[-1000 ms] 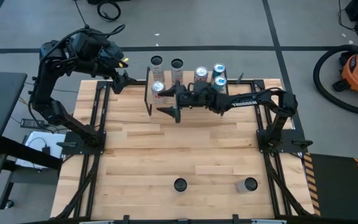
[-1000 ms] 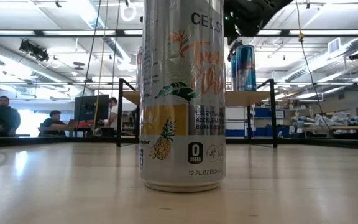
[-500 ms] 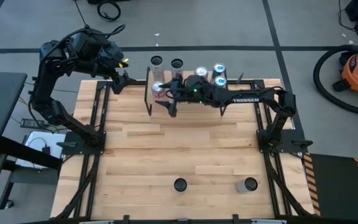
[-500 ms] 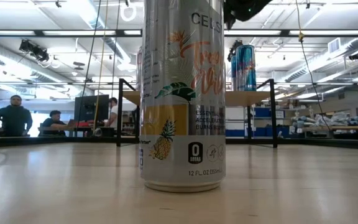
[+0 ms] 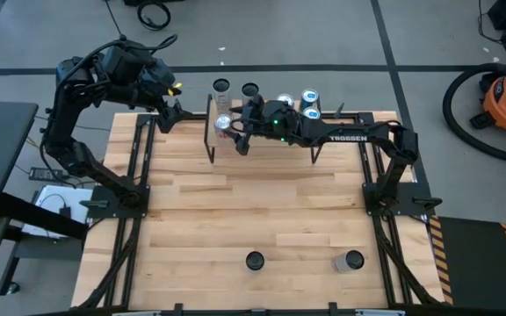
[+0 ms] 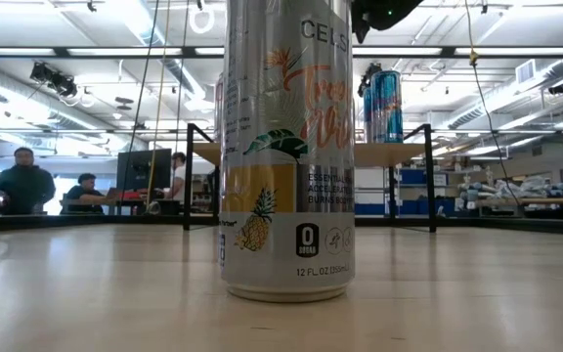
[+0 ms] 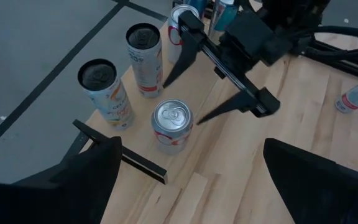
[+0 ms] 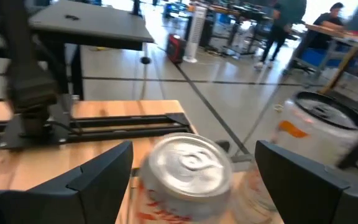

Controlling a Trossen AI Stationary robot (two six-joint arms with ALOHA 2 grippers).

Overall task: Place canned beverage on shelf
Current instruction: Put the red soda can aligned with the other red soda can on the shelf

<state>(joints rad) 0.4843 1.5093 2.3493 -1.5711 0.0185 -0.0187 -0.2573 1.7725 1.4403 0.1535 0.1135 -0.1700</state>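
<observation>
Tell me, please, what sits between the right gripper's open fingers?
Nothing yet: in the left wrist view, the silver can stands just beyond the right gripper, on the shelf.

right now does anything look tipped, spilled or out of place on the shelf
Nothing stands out. Every slim aluminium can on the light wooden shelf stands upright, including the silver-topped can below the open right gripper. No spill shows. The left gripper waits open nearby.

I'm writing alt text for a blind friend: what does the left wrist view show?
The right gripper, a dark two-fingered claw with its fingers spread open, reaches toward a silver-topped can standing on the wooden shelf. Two taller cans stand beside it near the shelf's edge, above grey floor.
</observation>
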